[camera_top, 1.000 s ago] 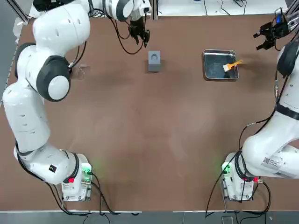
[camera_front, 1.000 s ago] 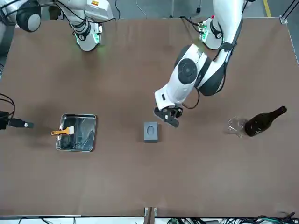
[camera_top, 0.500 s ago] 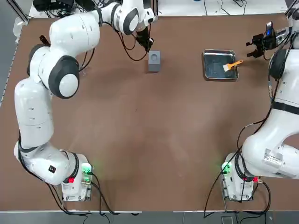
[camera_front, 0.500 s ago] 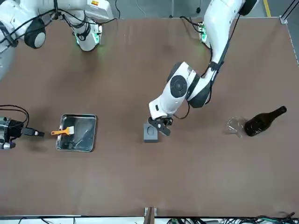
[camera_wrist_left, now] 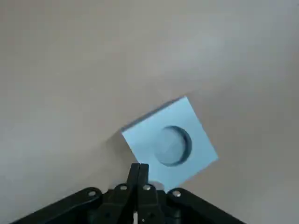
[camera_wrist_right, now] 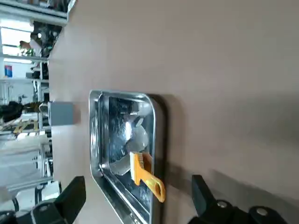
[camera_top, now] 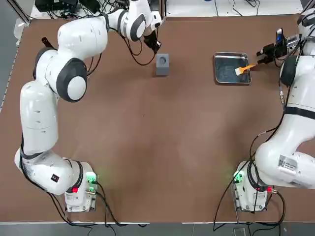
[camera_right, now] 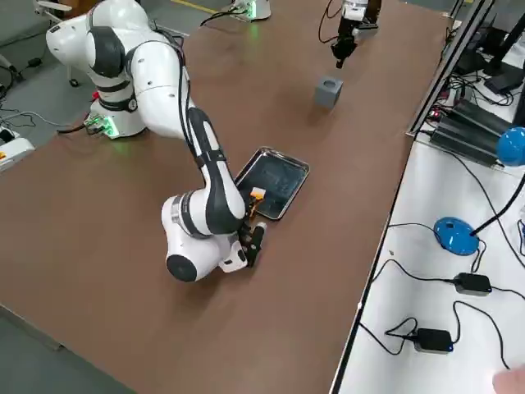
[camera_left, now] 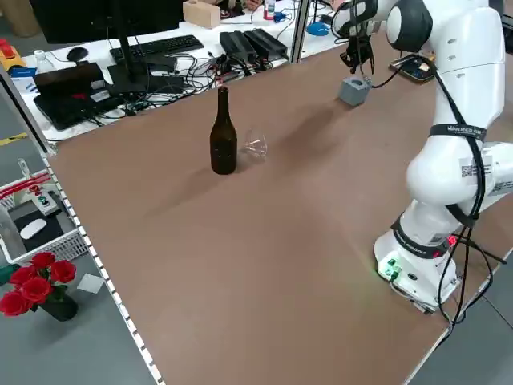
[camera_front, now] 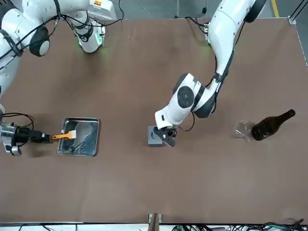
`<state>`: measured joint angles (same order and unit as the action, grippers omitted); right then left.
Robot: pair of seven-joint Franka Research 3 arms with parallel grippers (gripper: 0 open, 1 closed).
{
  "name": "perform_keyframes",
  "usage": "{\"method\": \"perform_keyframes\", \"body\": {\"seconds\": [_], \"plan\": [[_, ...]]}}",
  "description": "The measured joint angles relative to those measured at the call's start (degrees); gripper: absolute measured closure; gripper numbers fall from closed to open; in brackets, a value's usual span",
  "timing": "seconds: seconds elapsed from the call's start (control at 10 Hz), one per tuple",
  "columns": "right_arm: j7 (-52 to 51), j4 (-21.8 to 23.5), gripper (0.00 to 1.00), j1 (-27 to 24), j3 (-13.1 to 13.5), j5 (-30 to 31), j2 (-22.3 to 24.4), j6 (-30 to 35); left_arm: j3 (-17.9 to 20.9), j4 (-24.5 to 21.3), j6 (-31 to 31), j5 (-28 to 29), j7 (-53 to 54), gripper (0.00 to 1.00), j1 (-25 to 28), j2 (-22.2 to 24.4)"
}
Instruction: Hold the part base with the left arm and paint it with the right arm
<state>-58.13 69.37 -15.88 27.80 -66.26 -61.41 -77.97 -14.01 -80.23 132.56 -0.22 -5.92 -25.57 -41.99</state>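
The part base (camera_top: 162, 64) is a small grey block with a round recess, standing on the brown table left of the metal tray (camera_top: 224, 73). My left gripper (camera_top: 153, 45) is shut with nothing between its fingers. In the left wrist view the closed tips (camera_wrist_left: 138, 169) sit right at one edge of the part base (camera_wrist_left: 169, 140). An orange-handled brush (camera_top: 244, 69) lies in the tray with its handle over the rim. My right gripper (camera_top: 262, 53) stands open just beyond that handle, low over the table. In the right wrist view the brush (camera_wrist_right: 145, 177) lies between the spread fingers.
A dark bottle (camera_front: 272, 124) stands on the table at the robot's left side, beside a clear glass (camera_front: 243, 130). Beyond the table's far edge are cables, keyboards and power adapters on a white bench.
The left gripper closed its fingers and came down beside the part base. The right gripper, still open, moved in toward the brush handle at the tray.
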Motion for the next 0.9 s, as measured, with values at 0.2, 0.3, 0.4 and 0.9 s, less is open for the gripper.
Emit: {"method": "perform_keyframes", "body": {"seconds": [0.2,0.3,0.4,0.9], "plan": [[-1.1,0.0,0.00,0.0,0.0,0.0,-0.5,1.7,0.5,0.1,0.2,0.0,0.3,0.97,0.3,-0.8],[-1.4,0.0,0.00,0.1,0.0,0.0,-0.7,2.1,0.6,0.1,0.3,0.0,0.3,0.98,0.4,-1.1],[-2.1,0.1,0.00,0.3,0.0,0.0,-0.9,2.3,0.6,0.2,0.4,0.0,0.4,0.98,0.7,-1.4],[-4.6,0.7,0.19,1.2,-0.1,0.0,-2.1,2.3,0.5,0.2,2.0,0.0,1.2,0.97,0.0,-2.8]]}}
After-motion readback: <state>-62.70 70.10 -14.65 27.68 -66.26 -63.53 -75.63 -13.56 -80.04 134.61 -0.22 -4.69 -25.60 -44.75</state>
